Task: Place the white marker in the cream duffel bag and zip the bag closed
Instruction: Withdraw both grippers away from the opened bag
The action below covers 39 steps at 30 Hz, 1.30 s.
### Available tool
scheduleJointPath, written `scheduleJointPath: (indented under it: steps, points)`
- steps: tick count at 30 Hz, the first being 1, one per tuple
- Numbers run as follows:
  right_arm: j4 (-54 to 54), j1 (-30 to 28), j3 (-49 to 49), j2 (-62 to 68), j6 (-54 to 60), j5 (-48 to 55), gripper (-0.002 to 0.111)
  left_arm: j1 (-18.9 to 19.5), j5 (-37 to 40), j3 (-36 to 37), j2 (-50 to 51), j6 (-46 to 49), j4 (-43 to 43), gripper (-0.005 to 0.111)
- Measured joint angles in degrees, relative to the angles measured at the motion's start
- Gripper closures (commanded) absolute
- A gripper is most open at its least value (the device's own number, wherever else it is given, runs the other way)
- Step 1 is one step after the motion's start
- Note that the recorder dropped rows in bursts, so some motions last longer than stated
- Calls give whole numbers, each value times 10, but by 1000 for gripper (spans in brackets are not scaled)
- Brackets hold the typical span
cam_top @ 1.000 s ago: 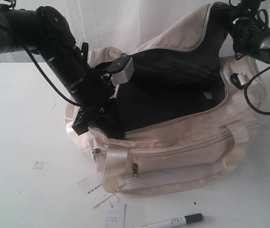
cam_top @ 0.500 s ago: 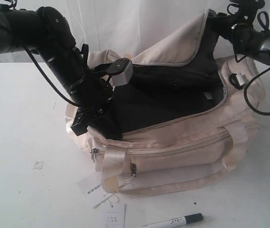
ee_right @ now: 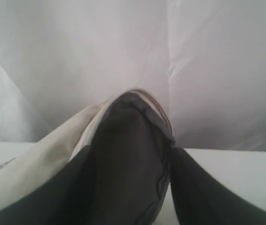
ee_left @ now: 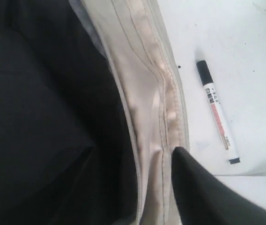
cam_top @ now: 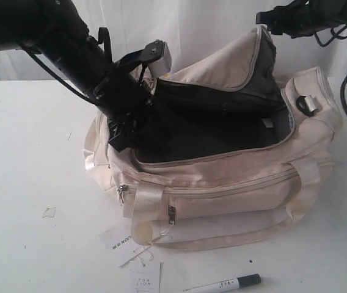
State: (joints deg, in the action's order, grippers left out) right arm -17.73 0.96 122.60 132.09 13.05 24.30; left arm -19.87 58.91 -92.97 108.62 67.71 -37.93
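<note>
Cream duffel bag (cam_top: 234,195): mouth open, dark lining showing, far flap (cam_top: 228,64) raised. Right gripper (cam_top: 264,21) open around the flap's top edge; if the cloth slips, the flap falls over the mouth. Left gripper (cam_top: 121,131) at the bag's left end, one finger outside the rim; grip cannot be told, probably straddling. A pull there could drag the bag. Table (cam_top: 27,183) in front of the bag gives reach. Hang tags (cam_top: 144,276) just before the bag: mis-pick risk. White marker (cam_top: 225,284) lies flat in front of the bag, apart from it.
</note>
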Motion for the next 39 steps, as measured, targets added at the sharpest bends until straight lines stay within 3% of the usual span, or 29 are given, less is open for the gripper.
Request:
scheduleJointPath:
  steps: [1, 3, 4, 5, 6, 7, 10, 15, 24, 31, 39]
  points:
    - [6, 0, 0, -8, 5, 18, 66, 0, -6, 0, -5, 0, -1, 50]
    - [56, 0, 0, -42, 13, 76, 85, 0, -23, 0, -26, 0, -3, 56]
    - [75, 0, 0, -50, 9, 92, 101, 0, -26, 0, -32, -3, -3, 69]
    - [108, 0, 0, -64, -3, 126, 109, 0, -37, 0, -44, -19, -3, 79]
    - [123, 0, 0, -71, -7, 144, 108, 0, -42, 0, -50, -26, 1, 97]
    - [144, 0, 0, -82, -13, 176, 108, 0, -52, 0, -63, -38, 17, 107]
    - [177, 0, 0, -109, -24, 239, 108, 1, -59, 0, -85, -50, 55, 107]
    - [181, 0, 0, -155, -32, 304, 108, 36, -60, 0, -110, -122, 73, 107]
    - [181, 0, -32, -229, -73, 354, 108, 164, -67, 28, -150, -298, 93, 107]
    - [181, 0, -112, -291, -75, 360, 108, 254, -87, 120, -207, -345, 94, 107]
    - [182, 0, -233, -357, -73, 303, 108, 299, -179, 256, -261, -391, 96, 107]
